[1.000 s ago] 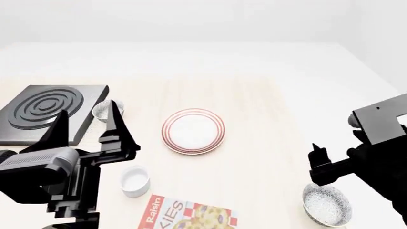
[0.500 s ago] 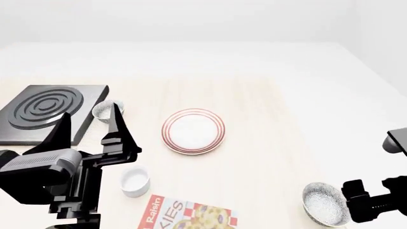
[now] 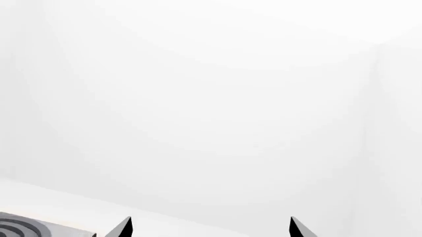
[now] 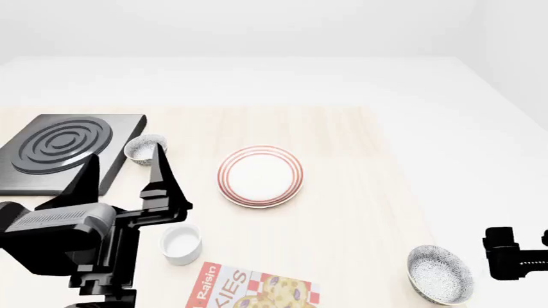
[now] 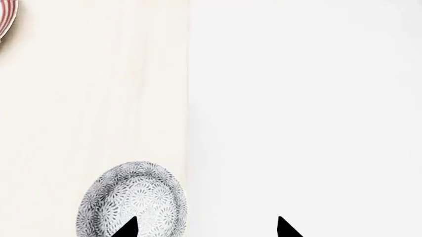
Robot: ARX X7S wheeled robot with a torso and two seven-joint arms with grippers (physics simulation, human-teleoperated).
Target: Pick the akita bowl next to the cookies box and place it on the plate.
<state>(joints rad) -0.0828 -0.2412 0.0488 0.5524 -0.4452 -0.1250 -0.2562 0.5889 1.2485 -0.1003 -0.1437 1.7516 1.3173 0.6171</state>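
Observation:
The akita bowl, speckled grey with a dark rim, sits at the table's front right, to the right of the cookies box. In the right wrist view the same bowl lies near the table edge. My right gripper is open, with one fingertip over the bowl's rim and the other out past the edge. Its black body shows just right of the bowl. The plate, white with red rings, lies mid-table. My left gripper stands open and empty, pointing upward, above the front left.
A second speckled bowl stands beside a black hob at the back left. A plain white cup sits just left of the cookies box. The table's right edge runs close by the akita bowl.
My right arm has dropped and pulled back toward the lower right, ending just right of the akita bowl. The left arm has sunk slightly. No object has moved.

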